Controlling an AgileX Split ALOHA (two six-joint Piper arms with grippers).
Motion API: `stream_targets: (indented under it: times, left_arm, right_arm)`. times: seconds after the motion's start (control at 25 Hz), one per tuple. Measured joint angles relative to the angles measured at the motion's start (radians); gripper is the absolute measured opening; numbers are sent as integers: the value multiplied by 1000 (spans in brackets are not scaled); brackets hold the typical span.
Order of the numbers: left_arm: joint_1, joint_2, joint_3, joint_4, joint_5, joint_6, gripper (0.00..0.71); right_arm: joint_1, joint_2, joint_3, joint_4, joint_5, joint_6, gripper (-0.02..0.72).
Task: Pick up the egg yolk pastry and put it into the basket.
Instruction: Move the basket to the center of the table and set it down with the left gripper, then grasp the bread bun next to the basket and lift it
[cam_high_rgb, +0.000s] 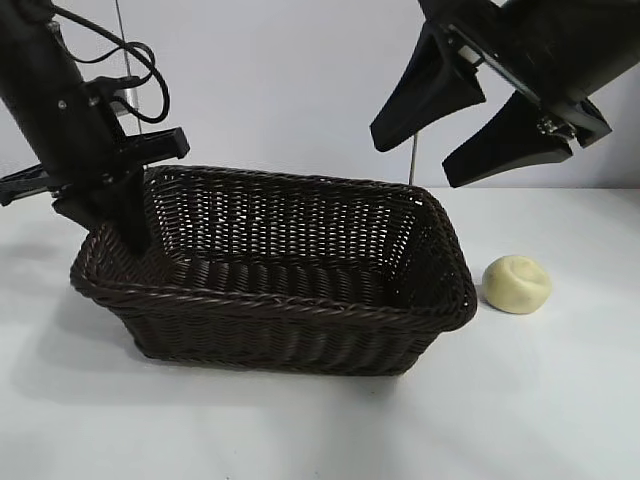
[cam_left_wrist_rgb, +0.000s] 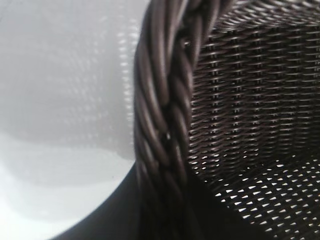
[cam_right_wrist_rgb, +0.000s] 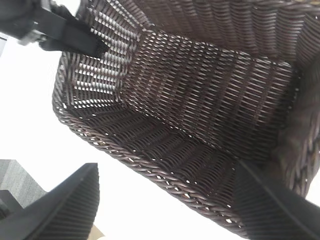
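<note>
1. A white table (cam_high_rgb: 560, 400) under a plain pale wall.
2. The left gripper (cam_high_rgb: 125, 215) reaches down at the left end of the basket (cam_high_rgb: 290, 330), gripping its braided rim.
3. The basket is dark brown wicker, nothing inside.
4. The right gripper (cam_high_rgb: 462, 140) hangs above the basket's right end, jaws spread wide.
5. Below it and to the right, on the table just beside the basket, sits the egg yolk pastry (cam_high_rgb: 517, 284), pale yellow, round, faintly creased.

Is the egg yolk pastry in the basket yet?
No: egg yolk pastry lies on the table, right of the basket.
</note>
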Motion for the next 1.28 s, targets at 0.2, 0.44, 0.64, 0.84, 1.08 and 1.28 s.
stream_targets:
  times: [0.2, 0.44, 0.64, 0.84, 1.08, 1.28]
  left_arm:
    - [0, -1, -2, 35, 13, 0, 545]
    - [0, -64, -3, 106, 40, 0, 595]
    - [0, -166, -7, 190, 77, 1, 596]
    - [25, -183, -8, 295, 117, -8, 596]
    - [156, -182, -8, 312, 113, -9, 596]
    - [216, -182, -8, 320, 137, -9, 596]
  right_arm:
    - [0, 0, 0, 0, 0, 0, 540]
    - [0, 0, 0, 0, 0, 0, 540]
    - [0, 0, 0, 0, 1, 0, 540]
    - [0, 0, 0, 0, 1, 0, 540]
    - [0, 0, 0, 0, 1, 0, 540]
    - [0, 0, 0, 0, 1, 0, 540]
